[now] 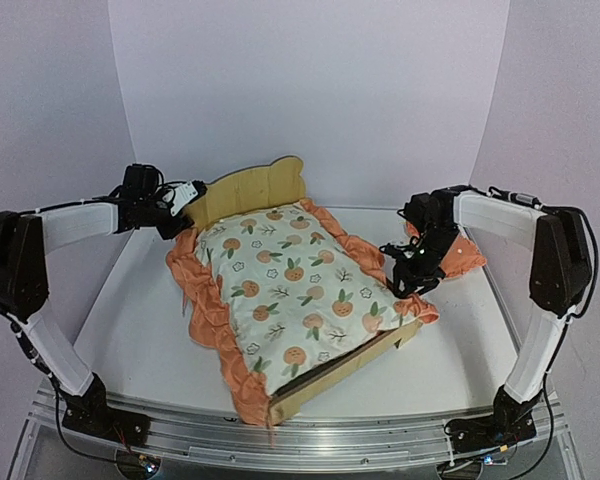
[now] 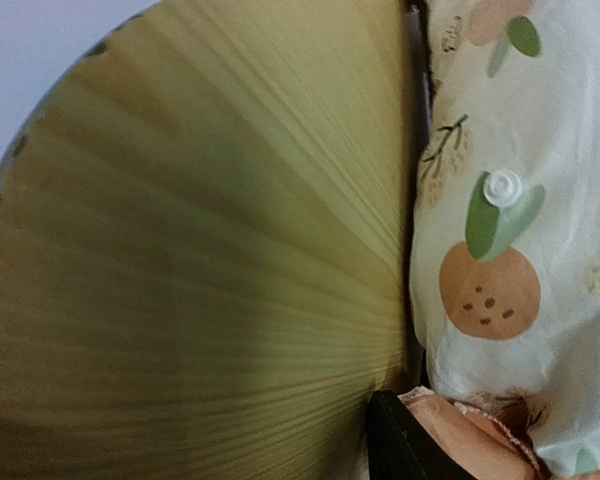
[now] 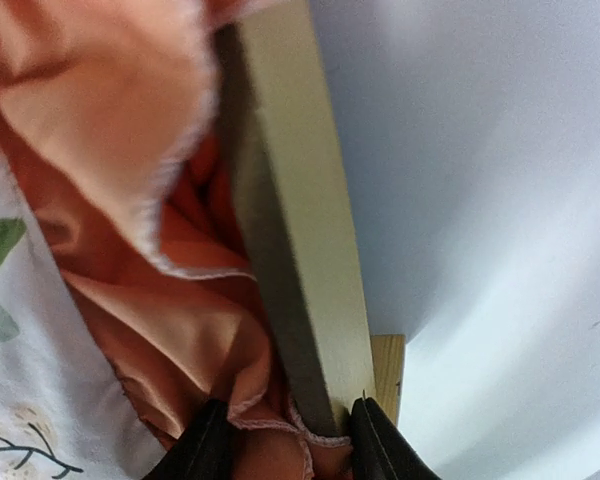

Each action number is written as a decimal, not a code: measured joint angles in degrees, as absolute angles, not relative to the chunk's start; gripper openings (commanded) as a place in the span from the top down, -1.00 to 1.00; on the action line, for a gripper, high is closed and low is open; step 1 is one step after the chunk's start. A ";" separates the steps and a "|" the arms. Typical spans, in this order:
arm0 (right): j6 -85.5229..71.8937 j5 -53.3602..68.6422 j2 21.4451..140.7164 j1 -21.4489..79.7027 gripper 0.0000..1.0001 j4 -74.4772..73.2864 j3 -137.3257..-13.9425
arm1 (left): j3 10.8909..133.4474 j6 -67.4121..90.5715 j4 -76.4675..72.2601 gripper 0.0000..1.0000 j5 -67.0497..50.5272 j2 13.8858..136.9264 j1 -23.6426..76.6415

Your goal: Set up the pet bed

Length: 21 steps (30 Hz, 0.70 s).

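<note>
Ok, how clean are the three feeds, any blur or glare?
Top external: sharp, evenly lit, faint shadow beneath the pet bed. Left wrist: headboard too close, soft and streaky; mattress pad print crisp. Right wrist: side rail and ruffle slightly soft, table bright, not blown out.

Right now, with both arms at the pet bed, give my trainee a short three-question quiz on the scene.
1. True or false: the mattress pad lies on the pet bed.
2. Which gripper is at the headboard?
3. The right gripper straddles: A the headboard, B a side rail, C nothing.
Key: 1 true; 2 the left gripper; 3 B.
</note>
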<state>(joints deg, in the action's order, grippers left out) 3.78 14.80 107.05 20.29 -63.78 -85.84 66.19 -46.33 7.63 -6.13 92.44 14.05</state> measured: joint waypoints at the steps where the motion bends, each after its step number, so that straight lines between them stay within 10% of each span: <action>1: 2.59 14.36 106.32 22.80 0.15 -63.94 -85.12 | 69.33 -46.64 7.52 -0.04 -6.92 95.32 13.43; 13: -13.24 16.66 102.01 35.12 0.05 -61.82 -81.24 | 96.33 -46.85 13.52 -0.19 -14.71 116.07 12.49; 21: -12.21 22.04 99.34 28.14 0.02 -62.86 -86.54 | 90.91 -44.74 23.29 -0.37 -22.59 107.09 12.55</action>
